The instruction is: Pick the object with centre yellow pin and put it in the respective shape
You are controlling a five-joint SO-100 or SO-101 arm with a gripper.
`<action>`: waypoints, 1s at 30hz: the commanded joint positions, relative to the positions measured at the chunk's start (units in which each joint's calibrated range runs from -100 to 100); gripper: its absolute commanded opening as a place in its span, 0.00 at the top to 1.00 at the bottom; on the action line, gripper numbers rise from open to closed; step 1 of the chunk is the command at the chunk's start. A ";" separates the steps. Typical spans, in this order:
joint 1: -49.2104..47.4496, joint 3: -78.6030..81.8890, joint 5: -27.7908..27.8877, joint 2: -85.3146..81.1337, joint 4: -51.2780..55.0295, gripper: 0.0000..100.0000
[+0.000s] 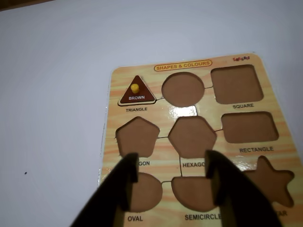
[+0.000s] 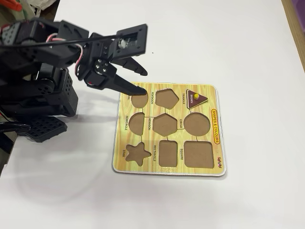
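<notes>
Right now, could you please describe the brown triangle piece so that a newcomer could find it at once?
On the white table lies a wooden shape board. In the wrist view, look at its top-left corner, beside the circle recess. The triangle sits there, the only filled slot, dark brown with a yellow knob.

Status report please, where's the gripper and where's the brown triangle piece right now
Black two-finger gripper open, empty, above wooden shape board. Brown triangle with yellow knob seated in triangle slot. Nothing in the way.

- Puzzle board (image 1: 165,163): printed wood grain, glossy, with glare; its cut-outs are matt brown.
- Triangle (image 1: 137,91): smooth dark brown, yellow knob.
- Pincer (image 1: 171,176): matt black plastic.
- Bench (image 2: 228,43): smooth matt white.
</notes>
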 commanded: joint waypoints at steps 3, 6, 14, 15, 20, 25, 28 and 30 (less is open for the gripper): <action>1.16 8.36 -0.18 -4.10 0.04 0.84; 1.26 14.84 -0.33 -4.85 0.04 0.84; 6.14 17.27 -0.28 -4.77 15.69 0.84; 6.34 17.27 -0.28 -4.77 18.19 0.84; 6.44 17.27 0.19 -4.77 19.92 0.83; 6.34 17.27 0.24 -4.77 19.92 0.83; 6.24 17.27 0.29 -4.77 19.92 0.83; 6.24 17.27 0.29 -4.77 19.92 0.83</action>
